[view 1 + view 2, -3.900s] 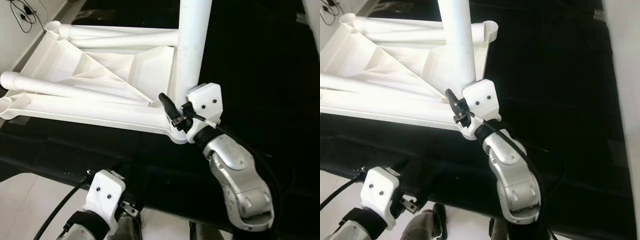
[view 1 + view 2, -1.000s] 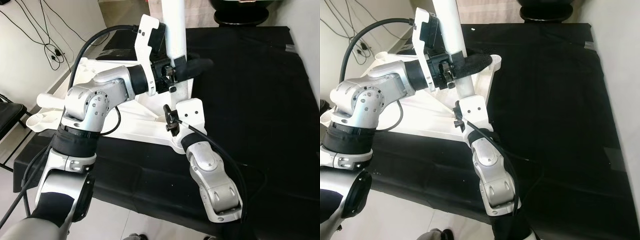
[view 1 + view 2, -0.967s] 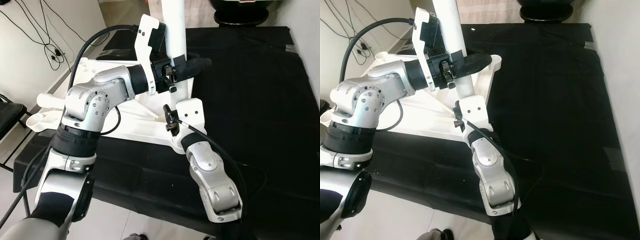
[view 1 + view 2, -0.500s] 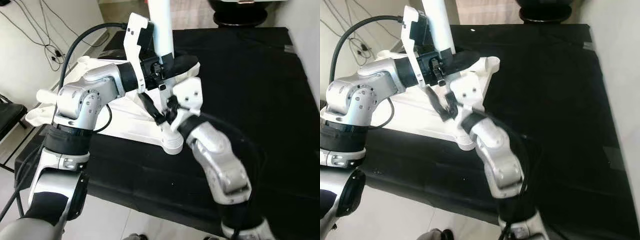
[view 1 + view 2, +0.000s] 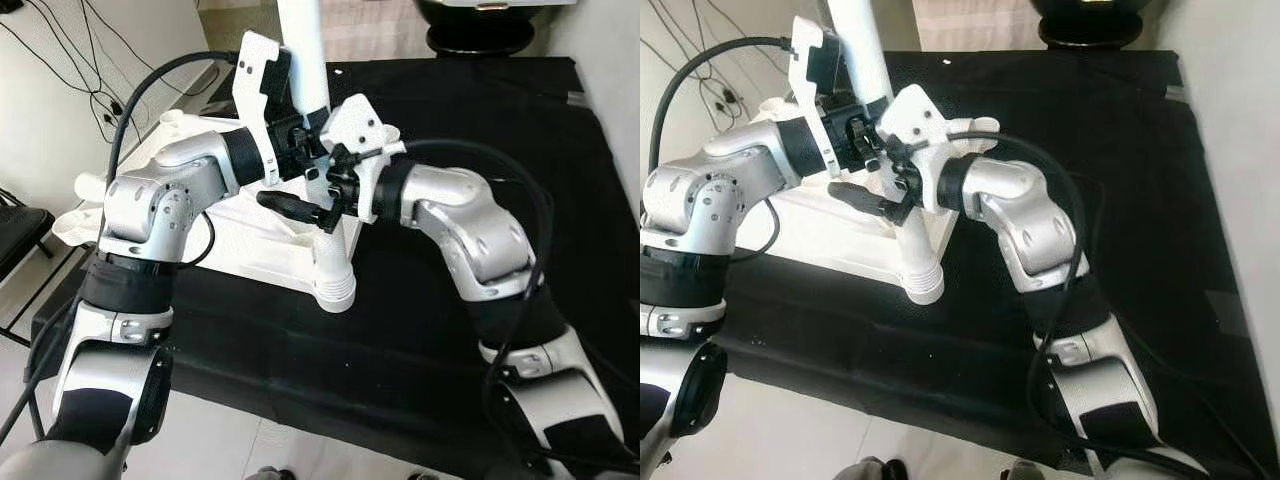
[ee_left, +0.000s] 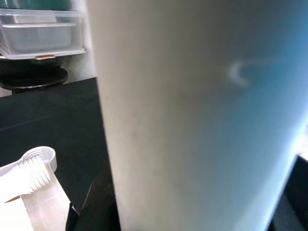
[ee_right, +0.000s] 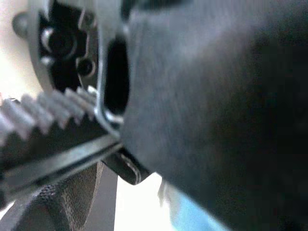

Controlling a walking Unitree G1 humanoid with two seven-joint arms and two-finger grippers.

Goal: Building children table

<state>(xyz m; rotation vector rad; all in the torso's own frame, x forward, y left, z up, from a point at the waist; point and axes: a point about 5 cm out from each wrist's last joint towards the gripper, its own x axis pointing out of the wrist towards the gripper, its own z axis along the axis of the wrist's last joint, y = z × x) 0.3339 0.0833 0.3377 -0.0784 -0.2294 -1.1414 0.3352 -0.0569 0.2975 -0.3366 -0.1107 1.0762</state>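
1. Half a second ago my right arm was bent low in front of the table's near corner; now its elbow is swung out to my right and my right gripper (image 5: 312,208) reaches in sideways at the upright leg, just beside my left gripper.
2. My left gripper (image 5: 305,140) has stayed on the white table leg (image 5: 303,45), which stands upright; its black fingers are clamped around the tube, and in the left wrist view the leg (image 6: 192,120) sits right against the camera.
3. One long black finger (image 5: 290,204) of my right gripper juts out towards my left, below my left gripper and in front of the leg's lower part. I cannot tell from any view whether the right fingers are apart or together; the right wrist view is a blur of black parts at close range.
4. The white table top (image 5: 235,240) lies upside down on the black cloth (image 5: 480,130). Other white legs lie along its far side (image 5: 95,190).
5. The upright leg is held up off the table, its lower end free above the near right corner, and both my grippers crowd around it there.
6. Cables (image 5: 75,60) trail along the floor by the wall on my left.
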